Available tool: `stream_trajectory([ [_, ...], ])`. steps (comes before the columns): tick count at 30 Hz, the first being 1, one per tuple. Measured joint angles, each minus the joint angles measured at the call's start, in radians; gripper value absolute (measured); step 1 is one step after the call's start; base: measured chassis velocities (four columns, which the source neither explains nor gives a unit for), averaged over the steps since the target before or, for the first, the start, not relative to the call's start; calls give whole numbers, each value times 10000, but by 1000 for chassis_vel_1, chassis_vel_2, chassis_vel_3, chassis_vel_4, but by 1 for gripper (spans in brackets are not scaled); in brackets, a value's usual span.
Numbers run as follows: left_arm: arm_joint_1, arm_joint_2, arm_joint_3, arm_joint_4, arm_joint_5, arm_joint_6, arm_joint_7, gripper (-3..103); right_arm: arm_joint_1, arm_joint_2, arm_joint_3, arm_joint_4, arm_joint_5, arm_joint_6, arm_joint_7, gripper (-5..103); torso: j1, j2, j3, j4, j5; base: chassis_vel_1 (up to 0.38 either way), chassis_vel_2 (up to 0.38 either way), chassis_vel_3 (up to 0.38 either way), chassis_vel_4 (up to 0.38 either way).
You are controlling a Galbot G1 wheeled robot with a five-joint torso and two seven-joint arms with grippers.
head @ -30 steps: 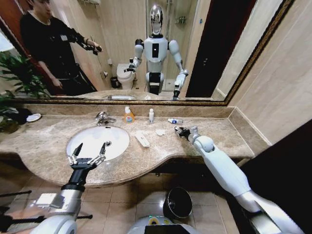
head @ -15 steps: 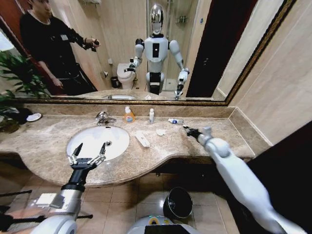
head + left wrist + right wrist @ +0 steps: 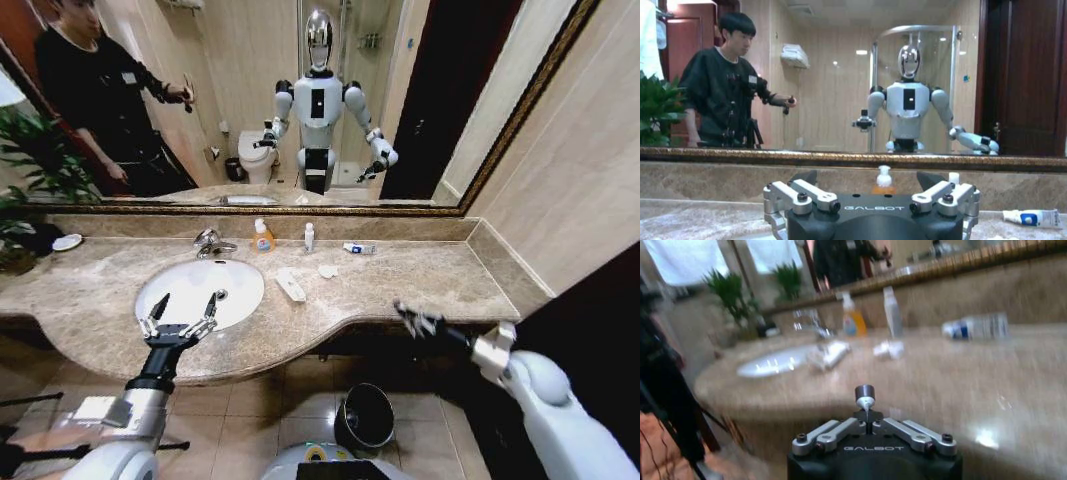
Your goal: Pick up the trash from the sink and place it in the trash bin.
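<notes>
The white sink (image 3: 245, 275) is set in the beige marble counter. Trash lies on the counter beside it: a flat packet (image 3: 291, 286), a crumpled scrap (image 3: 327, 271), a tube (image 3: 358, 248) and a small white bottle (image 3: 310, 237). My right gripper (image 3: 415, 320) hangs past the counter's front edge, up and to the right of the black trash bin (image 3: 365, 415) on the floor. In the right wrist view the right gripper (image 3: 867, 415) is shut on a small slim piece of trash (image 3: 865, 392). My left gripper (image 3: 190, 297) stays open over the sink's near rim.
A chrome faucet (image 3: 210, 242) and an orange soap bottle (image 3: 264, 237) stand behind the basin. A potted plant (image 3: 30, 170) and a small dish (image 3: 68, 241) occupy the counter's far left. A mirror covers the back wall, and a wall closes off the right side.
My right arm has drawn back from the counter near the tube, out past the front edge and higher. The left arm and the counter items have not moved.
</notes>
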Motion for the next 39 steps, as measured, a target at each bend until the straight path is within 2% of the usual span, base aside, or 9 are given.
stream_trajectory([
  [4,1,0,0,0,0,0,0,100,-70,559,-208,-1175,-1093,1097,369,0,1,0,1,1,5,0,0,0,0],
  [6,0,0,0,0,0,0,0,100,11,1075,-377,-2464,-1990,2041,747,0,1,0,1,1,5,0,0,0,0],
  [8,1,0,0,0,0,0,0,100,47,1251,-397,-2886,-2270,2320,799,0,1,0,1,1,7,0,0,0,0],
  [11,0,0,0,0,0,0,0,100,309,1996,-322,-4922,-3686,3601,1026,0,1,0,1,1,3,0,0,0,0],
  [12,0,0,0,0,0,0,0,100,309,1996,-322,-4922,-3686,3601,1026,0,1,0,1,1,3,0,0,0,0],
  [14,0,0,0,0,0,0,0,100,470,2277,-540,-6181,-4211,4478,1783,0,1,0,1,0,0,0,0,0,0],
  [18,0,0,0,0,0,0,0,100,873,2740,-674,-7403,-4954,5223,2661,0,1,0,1,0,2,0,0,0,0],
  [24,0,0,0,0,0,0,0,100,1139,3165,-840,-7947,-5446,5603,3664,-2,2,0,2,2,3,0,0,0,0],
  [39,0,1,0,0,0,0,0,100,884,3315,-825,-7253,-5430,5756,3892,51,2,0,2,1,6,0,0,0,0],
])
